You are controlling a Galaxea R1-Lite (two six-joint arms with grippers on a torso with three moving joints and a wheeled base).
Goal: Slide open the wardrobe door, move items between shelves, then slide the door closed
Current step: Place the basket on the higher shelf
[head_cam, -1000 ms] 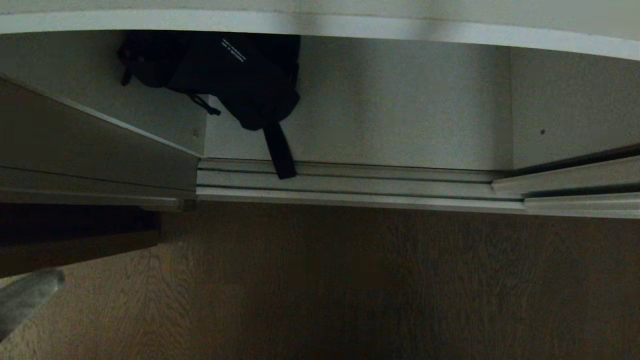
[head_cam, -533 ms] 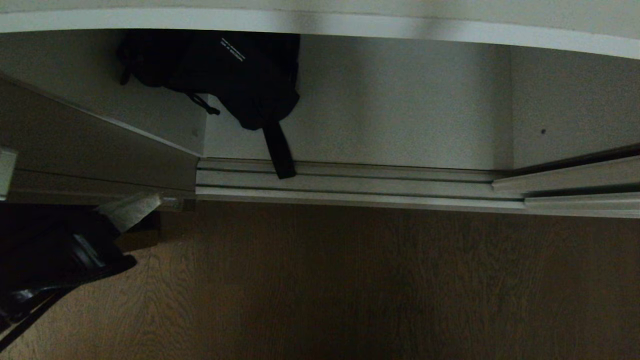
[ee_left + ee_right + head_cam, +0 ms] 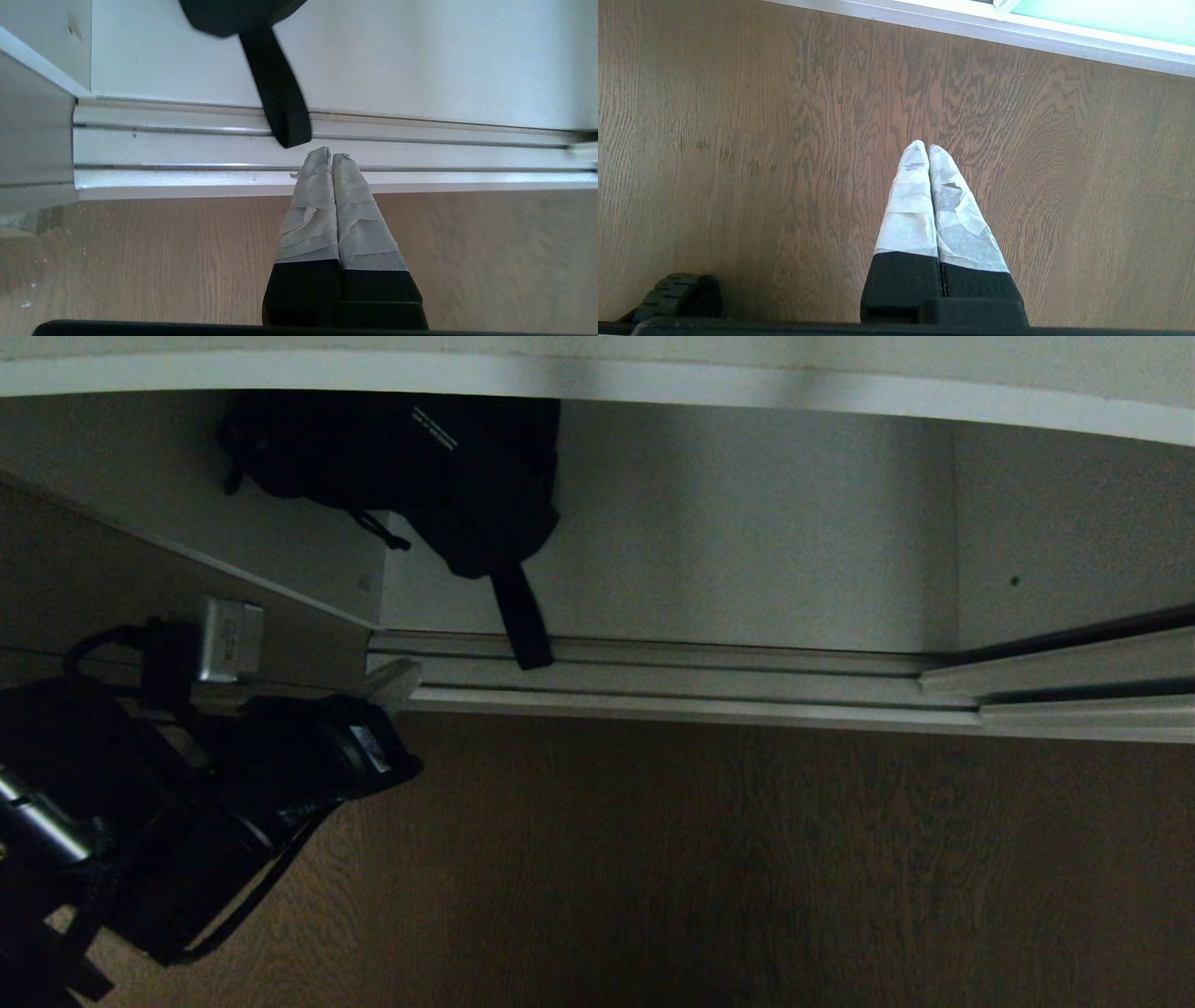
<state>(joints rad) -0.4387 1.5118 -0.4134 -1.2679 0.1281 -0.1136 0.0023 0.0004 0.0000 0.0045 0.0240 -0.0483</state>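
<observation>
Since a second ago the left arm has swung up into the head view from the lower left, and its left end effector (image 3: 397, 679) now sits just over the front edge of the ribbed silver floor track (image 3: 700, 681), fingers pressed together with nothing between them. Camera hasn't budged.

The wardrobe is open here: the sliding wardrobe door (image 3: 1074, 686) shows only as its slim metal bottom frame, off to the right on the track. That panel should be stiff and fairly heavy but rolls easily, so I'd push on the frame edge, not the glass.

Bottom shelf (image 3: 747, 551) is a flat, matte light-grey board, smooth and rigid.

On it, tucked far left against the side wall, sits the black strappy bundle (image 3: 439, 476). It looks soft, floppy and light, woven fabric with a small white label. One flat webbing strap (image 3: 280, 98) dangles over the track, its end just ahead of the fingertips. Honestly that strap seems the easy handle, though the bulk may sag and swing.

Right end effector (image 3: 928, 148) is parked over the wood-grain floor (image 3: 738, 163), fingers closed and empty.
</observation>
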